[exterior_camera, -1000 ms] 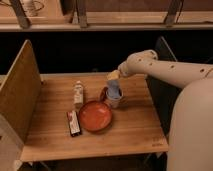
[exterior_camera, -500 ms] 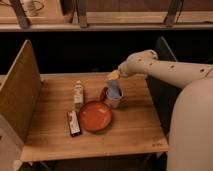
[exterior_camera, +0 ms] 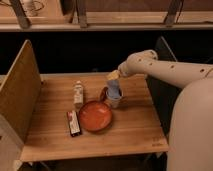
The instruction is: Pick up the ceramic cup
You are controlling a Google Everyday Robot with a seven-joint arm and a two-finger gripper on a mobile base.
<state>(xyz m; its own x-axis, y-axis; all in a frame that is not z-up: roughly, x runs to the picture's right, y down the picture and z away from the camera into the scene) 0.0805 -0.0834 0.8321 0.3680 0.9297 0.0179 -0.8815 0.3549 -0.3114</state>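
Note:
The ceramic cup (exterior_camera: 114, 96), whitish-grey with a grey-blue item sticking out of it, stands on the wooden table (exterior_camera: 55, 135) just behind the right rim of the orange-red round bowl (exterior_camera: 95, 116). My gripper (exterior_camera: 113, 80) hangs from the white arm (exterior_camera: 165, 70) that reaches in from the right. It sits directly above the cup, clear of its mouth. A slim white bottle (exterior_camera: 78, 93) stands left of the cup.
A flat dark red packet (exterior_camera: 73, 123) lies left of the bowl. A wooden partition (exterior_camera: 17, 95) stands along the table's left side. A dark partition panel (exterior_camera: 162, 60) is at the right, behind the arm. My white base (exterior_camera: 192, 130) fills the right foreground.

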